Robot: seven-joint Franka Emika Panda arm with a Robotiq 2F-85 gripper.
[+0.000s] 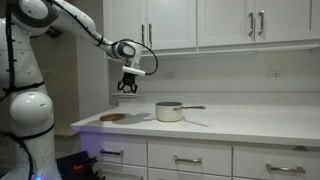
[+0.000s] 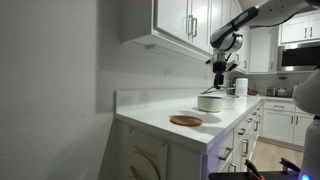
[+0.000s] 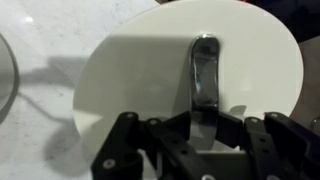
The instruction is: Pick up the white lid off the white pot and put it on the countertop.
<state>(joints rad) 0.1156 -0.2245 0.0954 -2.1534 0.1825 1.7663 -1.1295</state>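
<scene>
The white lid (image 3: 150, 70) fills the wrist view, with its dark raised handle (image 3: 203, 75) between my fingers. My gripper (image 3: 203, 125) is shut on that handle. In both exterior views the gripper (image 1: 128, 88) (image 2: 219, 82) hangs in the air above the countertop (image 1: 240, 122) (image 2: 165, 128). The lid under it is hard to make out against the white wall. The white pot (image 1: 169, 112) (image 2: 210, 101) stands on the counter with its long thin handle (image 1: 193, 107) sticking out sideways. The gripper is higher than the pot and off to one side of it. The pot is partly visible in the wrist view.
A flat reddish-brown round disc (image 1: 113, 117) (image 2: 186, 120) lies on the counter near its end. A curved rim shows at the wrist view's left edge (image 3: 5, 75). Wall cabinets (image 1: 190, 22) hang above and drawers (image 1: 188, 158) sit below. A backsplash wall stands behind.
</scene>
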